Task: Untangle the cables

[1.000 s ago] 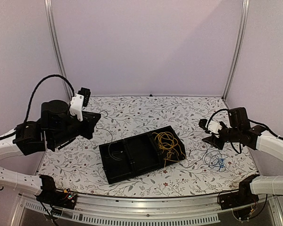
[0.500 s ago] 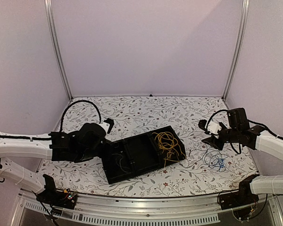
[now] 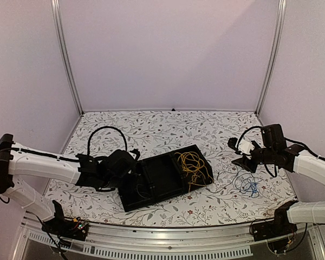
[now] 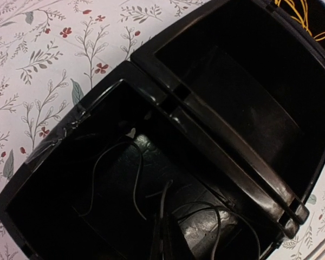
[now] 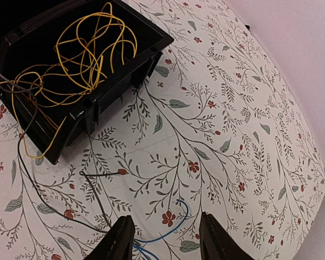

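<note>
From my station, the thin yellow wires (image 3: 190,164) lie as a loose tangle in the right-hand compartment of the black plastic three-compartment tray (image 3: 151,201). The tray sits at a slant near the middle of the table (image 3: 168,127), which has a white floral cover, and one yellow loop hangs over the tray's wall toward the cloth. My left pincer (image 3: 133,163) reaches low over the tray's left compartment with its jaws together. The left wrist view looks straight into that compartment, where several thin black wires (image 4: 136,187) curl on the floor and run toward the bottom of the picture. It is too dark there for me to tell whether one is pinched. My right pincer (image 5: 165,242) hovers above the table to the right of the tray, jaws apart. Close by it a thin blue wire (image 3: 251,187) loops on the cloth. Near that, clear of the tray, lies a thin black wire that runs to the blue one, its end by a red berry printed on the cloth. A dark strand trails from the yellow tangle over the tray's corner onto the table.
</note>
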### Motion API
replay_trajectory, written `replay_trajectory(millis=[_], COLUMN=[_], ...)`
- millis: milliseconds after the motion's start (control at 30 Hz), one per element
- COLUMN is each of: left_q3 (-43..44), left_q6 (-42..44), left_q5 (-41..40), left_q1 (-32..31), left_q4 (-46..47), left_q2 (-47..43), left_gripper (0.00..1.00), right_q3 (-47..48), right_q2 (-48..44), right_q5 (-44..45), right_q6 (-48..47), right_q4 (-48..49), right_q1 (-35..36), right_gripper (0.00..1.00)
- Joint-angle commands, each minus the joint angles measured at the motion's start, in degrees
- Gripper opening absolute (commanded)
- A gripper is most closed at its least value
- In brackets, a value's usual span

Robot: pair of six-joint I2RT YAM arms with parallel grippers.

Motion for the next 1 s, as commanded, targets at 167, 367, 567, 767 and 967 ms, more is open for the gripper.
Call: replay_trajectory(millis=[167,367,567,767,967], left_q3=[7.7,9.5,8.9,7.3,9.4], left_q6=[-1.6,-0.8,0.2,2.5,7.9], left_q5=[-1.7,-3.6,-1.4,3.9,8.0], left_q1=[0.8,0.8,0.6,-0.4,-2.2], left_q4=[-7.9,-10.3,-8.7,-1.3,6.0], left_q2=[-2.9,-8.9,-12.6,-13.8,-8.3], left_gripper=[0.45,0.61,0.62,0.61,0.59], right_q3=[-0.1,1.5,3.5,3.9,4.9], right_q2=[-0.8,4.2,12.3,16.2,16.6], right_q5=[0.1,-3.1,-7.0,-3.2,-1.2], right_q6=[1.5,-3.0,-6.7,-5.7,-4.6], right_q4=[1.2,-2.9,-6.3,-3.1,-2.2], right_q1=[-0.3,-0.3,0.5,3.6,5.8], right_gripper=[0.44,0.47,0.52,0.50,0.11])
